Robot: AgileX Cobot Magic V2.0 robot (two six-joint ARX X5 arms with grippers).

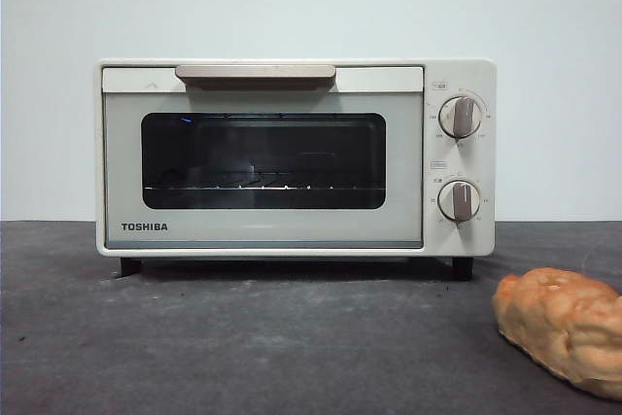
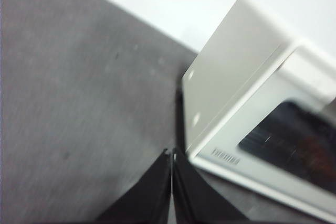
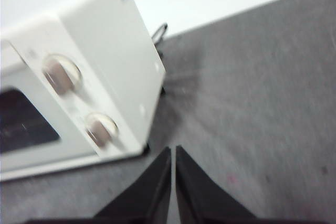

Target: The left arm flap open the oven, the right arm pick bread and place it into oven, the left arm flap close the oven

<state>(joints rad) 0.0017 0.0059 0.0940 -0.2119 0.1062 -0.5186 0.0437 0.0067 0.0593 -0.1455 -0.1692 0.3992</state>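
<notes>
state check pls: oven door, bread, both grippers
oven: door shut, rack inside bare
bread: on the table, in front of the oven's knob side, untouched
left gripper: shut, holding nothing, beside the oven's plain side
right gripper: shut, holding nothing, beside the oven's knob side

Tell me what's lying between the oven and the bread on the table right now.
Nothing: in the front view only bare dark tabletop separates the oven from the bread, which sits nearer the camera, off its knob side.
</notes>
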